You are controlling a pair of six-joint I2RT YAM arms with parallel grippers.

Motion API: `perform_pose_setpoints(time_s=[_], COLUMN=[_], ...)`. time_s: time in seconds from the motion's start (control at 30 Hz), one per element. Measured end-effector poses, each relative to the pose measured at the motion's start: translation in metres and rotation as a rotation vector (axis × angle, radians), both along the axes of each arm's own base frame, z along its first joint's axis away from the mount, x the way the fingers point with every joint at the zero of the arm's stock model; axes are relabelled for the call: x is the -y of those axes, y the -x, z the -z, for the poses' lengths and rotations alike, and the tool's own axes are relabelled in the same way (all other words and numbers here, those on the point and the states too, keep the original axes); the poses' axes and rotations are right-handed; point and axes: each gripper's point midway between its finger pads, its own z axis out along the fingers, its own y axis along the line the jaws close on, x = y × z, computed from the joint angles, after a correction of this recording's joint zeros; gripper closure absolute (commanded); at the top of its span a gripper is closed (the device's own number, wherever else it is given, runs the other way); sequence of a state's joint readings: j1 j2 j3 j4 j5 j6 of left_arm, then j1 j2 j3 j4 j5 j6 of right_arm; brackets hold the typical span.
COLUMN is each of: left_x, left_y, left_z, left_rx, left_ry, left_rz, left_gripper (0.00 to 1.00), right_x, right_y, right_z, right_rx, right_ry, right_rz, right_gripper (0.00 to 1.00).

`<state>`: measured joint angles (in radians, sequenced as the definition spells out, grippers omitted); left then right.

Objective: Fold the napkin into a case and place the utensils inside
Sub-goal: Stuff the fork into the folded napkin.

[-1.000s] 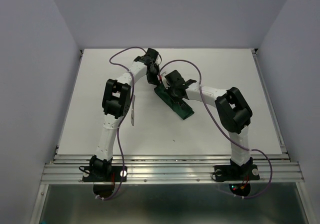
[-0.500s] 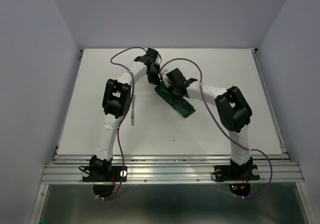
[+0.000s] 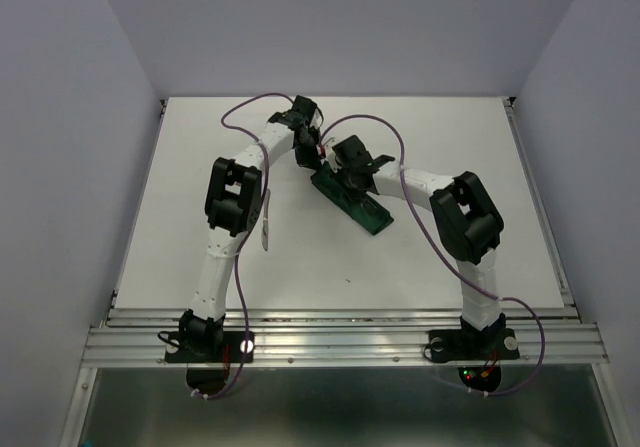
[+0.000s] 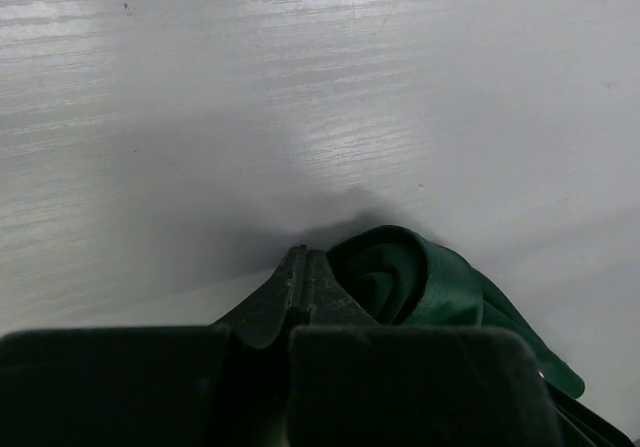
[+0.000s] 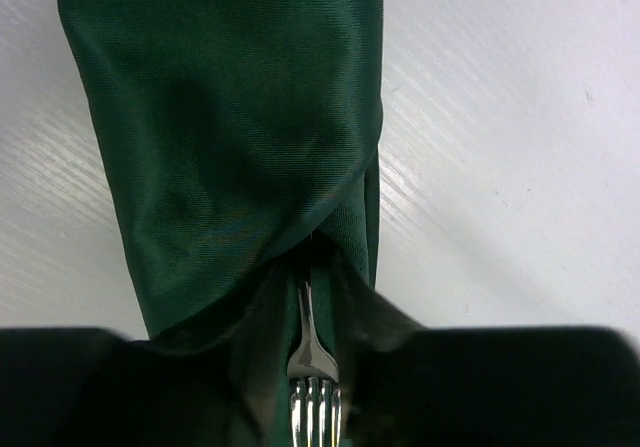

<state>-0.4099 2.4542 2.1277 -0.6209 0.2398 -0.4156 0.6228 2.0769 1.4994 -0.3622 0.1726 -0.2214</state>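
Fork (image 5: 312, 392) handle in case (image 5: 230, 117), tines between parted R claw (image 5: 315, 287); L claw (image 4: 303, 267) closed alongside.

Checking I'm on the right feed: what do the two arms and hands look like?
The left arm and right arm have white tube links, bulky black joint housings and black bases. A purple cable loops along each. The left hand and right hand are black.
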Motion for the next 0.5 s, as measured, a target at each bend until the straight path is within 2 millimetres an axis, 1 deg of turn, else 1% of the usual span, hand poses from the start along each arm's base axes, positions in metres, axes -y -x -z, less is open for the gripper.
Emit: perform_pose_setpoints(time_s=[0.1, 0.13, 0.23, 0.3, 0.37, 0.47, 0.5], left_x=[0.0003, 0.0002, 0.0001, 0.0, -0.0001, -0.0002, -0.0002], left_y=[0.0002, 0.0002, 0.0002, 0.0002, 0.0002, 0.0003, 0.0003], left_z=[0.0, 0.0001, 0.0001, 0.0002, 0.0002, 0.0004, 0.0002], left_rx=[0.001, 0.002, 0.003, 0.004, 0.005, 0.005, 0.006], left_ry=[-0.001, -0.002, -0.003, -0.004, -0.005, -0.005, -0.005], left_rz=[0.005, 0.006, 0.009, 0.011, 0.013, 0.015, 0.015], left_gripper=[1.0, 1.0, 1.0, 1.0, 1.0, 1.0, 1.0], right_x=[0.0008, 0.0012, 0.0021, 0.0027, 0.0037, 0.0062, 0.0087], right_y=[-0.0015, -0.0017, -0.0018, -0.0019, -0.002, -0.0007, 0.0011], right_z=[-0.0006, -0.0008, -0.0003, 0.0, 0.0, -0.0025, -0.0051], right_rx=[0.007, 0.009, 0.01, 0.011, 0.015, 0.02, 0.022], right_ry=[0.0, 0.001, 0.002, 0.003, 0.004, 0.003, 0.005], right_rz=[0.012, 0.014, 0.023, 0.027, 0.033, 0.045, 0.054], right_gripper=[0.6, 0.56, 0.56, 0.53, 0.52, 0.52, 0.5])
